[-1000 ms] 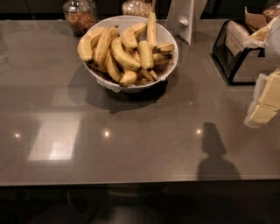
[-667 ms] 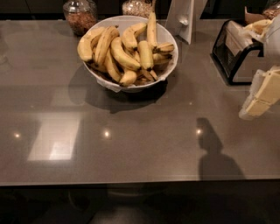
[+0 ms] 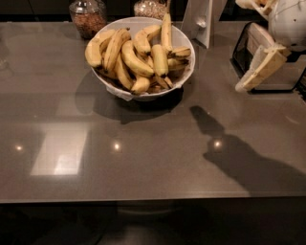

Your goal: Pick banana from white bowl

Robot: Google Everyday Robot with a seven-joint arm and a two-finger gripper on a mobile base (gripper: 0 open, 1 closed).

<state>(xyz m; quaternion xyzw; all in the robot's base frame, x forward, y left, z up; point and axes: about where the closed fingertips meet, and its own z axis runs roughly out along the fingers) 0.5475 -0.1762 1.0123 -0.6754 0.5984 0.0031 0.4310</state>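
The white bowl (image 3: 184, 76) stands at the back middle of the dark table, piled with several yellow bananas. A long, slim banana (image 3: 166, 29) leans upright against the far rim. Others with brown blotches lie at the right side (image 3: 178, 52). My gripper (image 3: 245, 84) hangs at the far right, above the table and to the right of the bowl. Its cream fingers (image 3: 262, 67) point down and left toward the bowl. It is well apart from the bowl and holds nothing that I can see.
Two glass jars (image 3: 88, 17) (image 3: 150, 7) stand behind the bowl. A white upright stand (image 3: 201, 21) is at the bowl's back right. A black wire rack (image 3: 253, 52) sits at the right edge behind the gripper. The table's front edge (image 3: 143, 201) runs across the bottom.
My gripper has moved up and left in the view, closer to the bowl. Its shadow on the table has shifted toward the bowl. The bowl and bananas have not moved.
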